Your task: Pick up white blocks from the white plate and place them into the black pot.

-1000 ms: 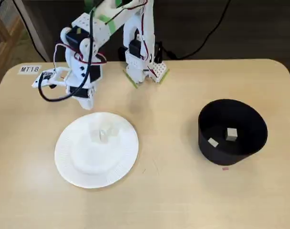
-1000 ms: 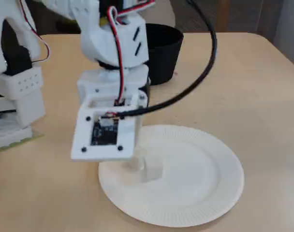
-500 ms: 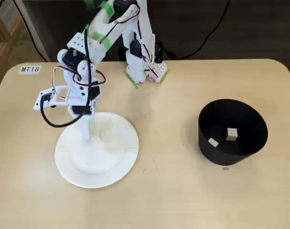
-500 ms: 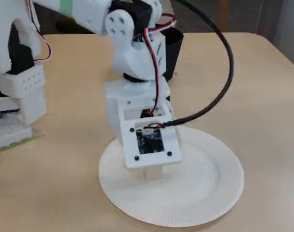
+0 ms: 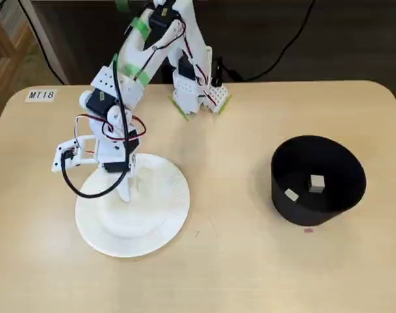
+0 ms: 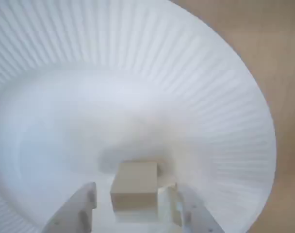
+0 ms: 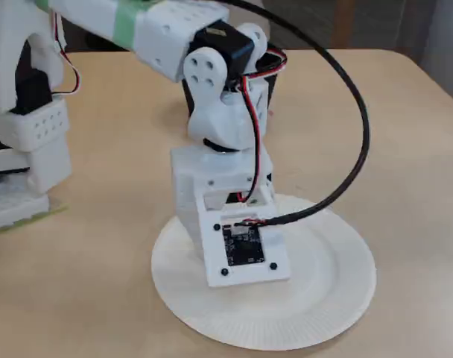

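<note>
Blocks: at least four counted. One pale cube (image 6: 134,187) sits on the plate between the gripper's fingers in the wrist view, another beside it; two more (image 5: 316,183) lie on the pot's floor in a fixed view.
Plate: one round white paper plate (image 5: 160,222) with a ribbed rim, left of the pot.
Pot: one matte black pot (image 5: 344,195), well apart from the plate.
Gripper: the gripper (image 6: 133,208) is spread, a finger on each side of the cube; whether the fingers touch it is unclear.
Writing: a label (image 5: 41,95) reading "MT18" at the table's far left corner.
Surface: a light wood table (image 5: 237,261) with rounded corners; black cables trail behind the arm's base.
</note>
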Tool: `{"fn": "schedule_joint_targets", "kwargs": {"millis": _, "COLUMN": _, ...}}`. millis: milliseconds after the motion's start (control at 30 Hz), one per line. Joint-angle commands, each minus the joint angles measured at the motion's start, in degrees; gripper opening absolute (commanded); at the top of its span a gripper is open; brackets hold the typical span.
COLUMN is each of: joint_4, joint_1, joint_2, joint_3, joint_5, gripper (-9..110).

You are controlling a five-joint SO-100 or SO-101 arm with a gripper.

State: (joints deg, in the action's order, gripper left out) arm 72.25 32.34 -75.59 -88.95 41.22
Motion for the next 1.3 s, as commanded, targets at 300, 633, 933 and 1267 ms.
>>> {"fn": "schedule_joint_targets", "kwargs": {"millis": 300, "joint_4": -5.4, "joint_1": -4.7, "joint_2": 0.2, "joint_3": 2.2, "joint_5": -4.9, "gripper": -2}}
{"fn": "schedule_joint_targets", "kwargs": {"millis": 633, "joint_4": -27.7, "joint_1": -14.3, "joint_2": -18.6, "joint_3": 1.1, "joint_5": -31.1, "gripper": -2}}
{"fn": "schedule_joint_targets", "kwargs": {"millis": 933, "joint_4": -27.9, "joint_1": -42.0, "joint_2": -30.8, "joint_3": 1.2, "joint_5": -45.8, "gripper": -2}}
{"fn": "schedule_joint_targets", "kwargs": {"millis": 1267, "joint_4": -16.4, "joint_1": -64.2, "joint_2": -31.9, "joint_3": 1.1, "joint_5": -40.0, "gripper": -2}}
